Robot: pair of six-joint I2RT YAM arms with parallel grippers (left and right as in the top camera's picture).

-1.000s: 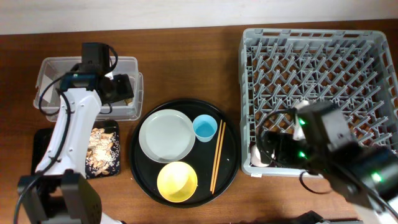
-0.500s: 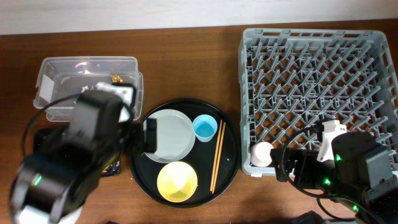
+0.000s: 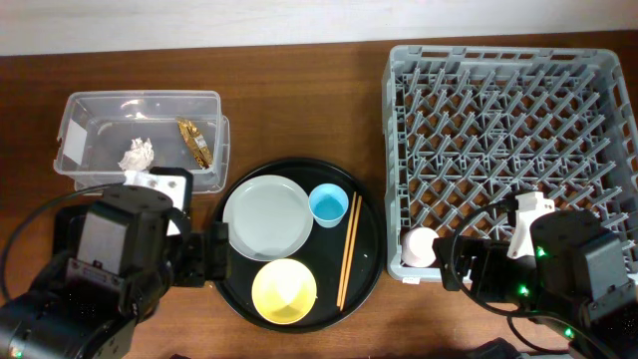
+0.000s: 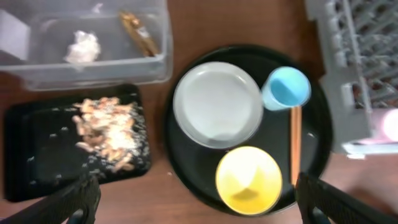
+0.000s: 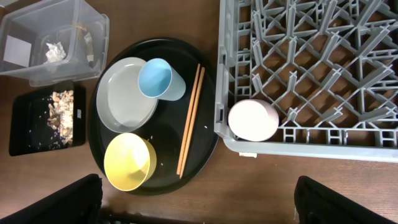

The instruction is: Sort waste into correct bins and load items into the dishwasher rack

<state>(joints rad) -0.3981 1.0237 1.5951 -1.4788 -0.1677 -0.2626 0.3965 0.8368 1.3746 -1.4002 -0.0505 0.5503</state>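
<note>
**Waste binned, one cup racked, both arms pulled back**

Waste sits in its two containers. A second ago the left arm reached over the clear box (image 3: 72, 150); half a second ago it was swinging away and hid the box's near edge. It now is raised at the front-left of the bench (image 3: 299, 100), and the whole box shows. The right arm was at the front-left corner of the dishwasher rack (image 3: 508, 130) a second ago. It has since backed off to the front-right and has not shifted in the last half second.

The left gripper (image 4: 199, 200) is released, with its fingers spread wide at the bottom corners of its wrist view and nothing between them. The right gripper (image 5: 199, 199) is released and empty too.

Inside the clear box lie the crumpled tissue (image 3: 138, 154) and, just to its right, the gold-brown wrapper (image 3: 195, 143). The shallow black tray (image 4: 37, 155) in front of the box holds the food scraps (image 4: 106, 130). In the overhead view the left arm covers this tray.

The pink cup (image 3: 421, 245) rests in the rack's front-left corner. The round black tray (image 3: 367, 259) carries the plate (image 3: 266, 216), the yellow bowl (image 3: 284, 290) in front of it, the blue cup (image 3: 328, 204) touching the plate's right edge, and the chopsticks (image 3: 348, 249) along the right side.
</note>
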